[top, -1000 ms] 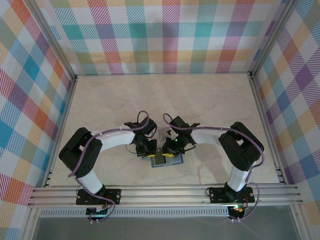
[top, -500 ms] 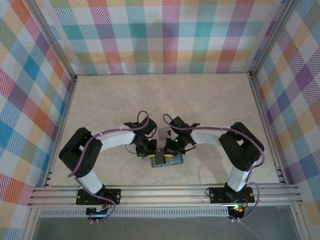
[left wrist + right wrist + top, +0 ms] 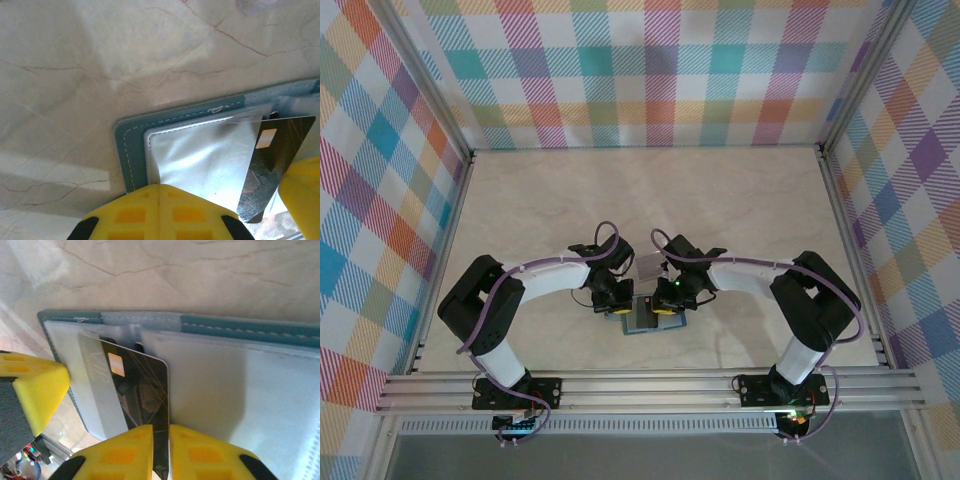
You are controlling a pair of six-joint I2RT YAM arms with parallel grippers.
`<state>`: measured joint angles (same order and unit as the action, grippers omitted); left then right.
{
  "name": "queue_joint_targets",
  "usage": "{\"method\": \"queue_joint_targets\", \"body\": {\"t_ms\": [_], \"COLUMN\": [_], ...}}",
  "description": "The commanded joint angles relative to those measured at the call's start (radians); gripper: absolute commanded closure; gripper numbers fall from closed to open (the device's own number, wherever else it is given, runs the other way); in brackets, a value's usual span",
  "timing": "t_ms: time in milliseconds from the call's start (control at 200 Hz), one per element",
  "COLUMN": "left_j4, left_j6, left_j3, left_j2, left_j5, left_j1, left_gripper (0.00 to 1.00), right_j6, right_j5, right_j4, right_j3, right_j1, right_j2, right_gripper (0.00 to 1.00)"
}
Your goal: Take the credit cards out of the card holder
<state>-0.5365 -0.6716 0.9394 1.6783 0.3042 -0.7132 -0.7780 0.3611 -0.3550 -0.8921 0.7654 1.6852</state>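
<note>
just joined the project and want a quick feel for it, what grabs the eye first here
Bright plaid walls ring a marble-look table, where the left arm and right arm curl inward to meet over a teal card holder at the near middle. Up close, the right gripper holds its yellow fingers slightly open at a black credit card angled partly out of a clear pocket, while the left gripper rests shut over the holder's edge.

Both arms bend inward, left pincer closed, right pincer slightly open at the dark card.
</note>
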Motion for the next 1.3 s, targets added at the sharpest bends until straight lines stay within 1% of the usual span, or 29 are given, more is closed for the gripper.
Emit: {"method": "queue_joint_targets", "body": {"t_ms": [0, 150, 310, 410, 615, 855, 1110, 1250, 1295], "left_j4": [-0.071, -0.103, -0.137, -0.139, -0.117, -0.107, -0.105, -0.105, -0.106], "left_j6": [0.022, 0.022, 0.018, 0.018, 0.020, 0.029, 0.031, 0.029, 0.029], "left_j3": [-0.007, 0.020, 0.072, 0.097, 0.091, 0.072, 0.063, 0.064, 0.064], "left_j2": [0.028, -0.004, -0.024, 0.007, 0.080, 0.117, 0.117, 0.104, 0.099], "left_j5": [-0.053, -0.055, -0.060, -0.049, -0.047, -0.057, -0.060, -0.062, -0.063], "left_j1": [-0.010, -0.017, -0.047, -0.069, -0.080, -0.081, -0.081, -0.081, -0.080], "left_gripper": [1.00, 1.00, 1.00, 1.00, 1.00, 1.00, 1.00, 1.00, 1.00], "right_j6": [-0.014, -0.014, -0.015, -0.014, -0.017, -0.047, -0.057, -0.036, -0.025], "right_j5": [0.056, 0.056, 0.062, 0.062, 0.072, 0.118, 0.121, 0.091, 0.071], "right_j4": [0.053, 0.048, 0.056, 0.058, 0.079, 0.175, 0.200, 0.150, 0.111], "right_j3": [0.016, 0.018, 0.025, 0.027, 0.031, 0.072, 0.084, 0.070, 0.060], "right_j1": [0.004, 0.003, 0.004, 0.003, 0.003, 0.003, 0.003, 0.003, 0.003], "right_j2": [0.035, 0.053, 0.063, 0.065, 0.067, -0.001, -0.060, -0.076, -0.081], "right_gripper": [0.78, 0.76, 0.76, 0.75, 0.76, 0.77, 0.86, 0.92, 0.93]}}
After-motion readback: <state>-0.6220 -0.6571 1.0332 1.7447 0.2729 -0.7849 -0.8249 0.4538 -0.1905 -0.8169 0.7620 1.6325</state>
